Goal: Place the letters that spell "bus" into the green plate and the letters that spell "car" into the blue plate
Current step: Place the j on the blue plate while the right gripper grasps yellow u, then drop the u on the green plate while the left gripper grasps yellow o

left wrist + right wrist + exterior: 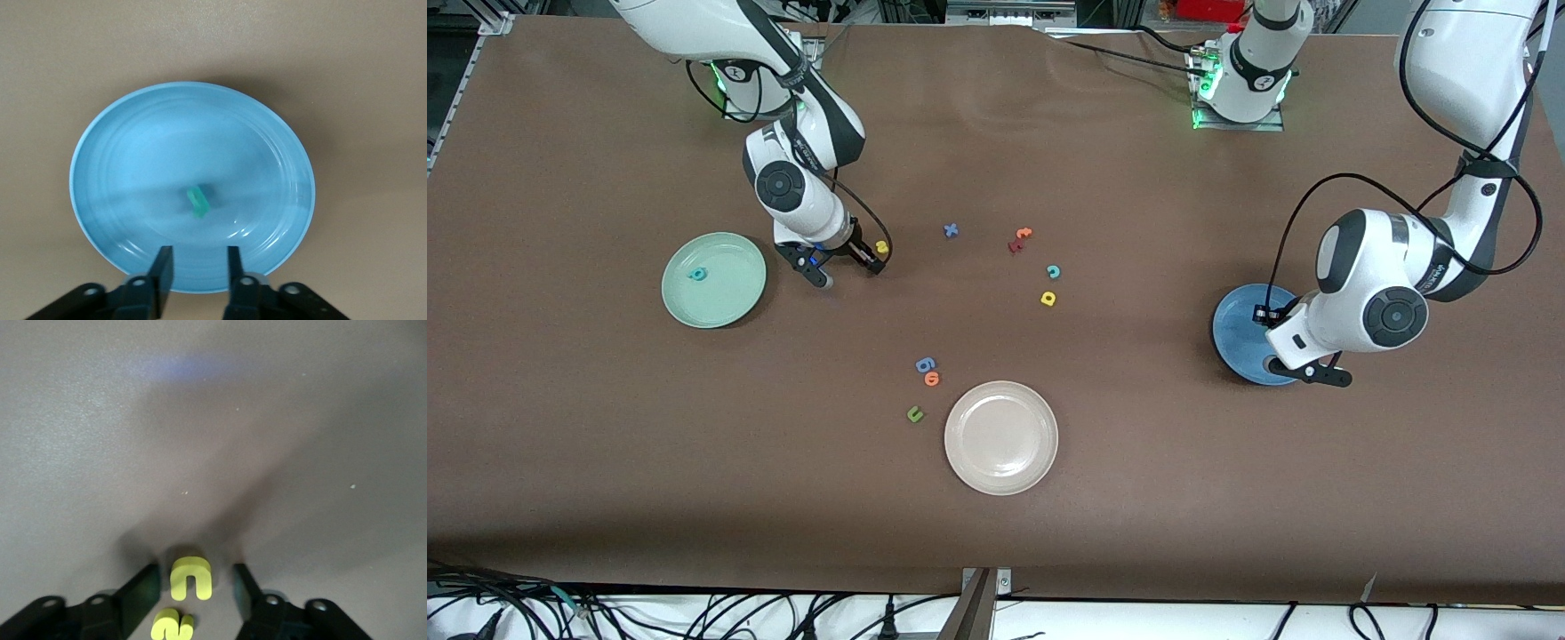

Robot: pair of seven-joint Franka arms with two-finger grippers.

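Over blue plate [120, 173]: left gripper [196, 267], fingers spread, teal r [198, 201] below. Right gripper [197, 590], fingers spread, straddles yellow u [191, 579] on counter [1138, 498]. No legible writing.

table [605, 498]: brown mat top, evenly lit | cables [694, 618]: black, tangled along near edge | metal frame [463, 80]: at one corner

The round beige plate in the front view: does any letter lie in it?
No: the round beige plate holds nothing; its whole inside shows bare.
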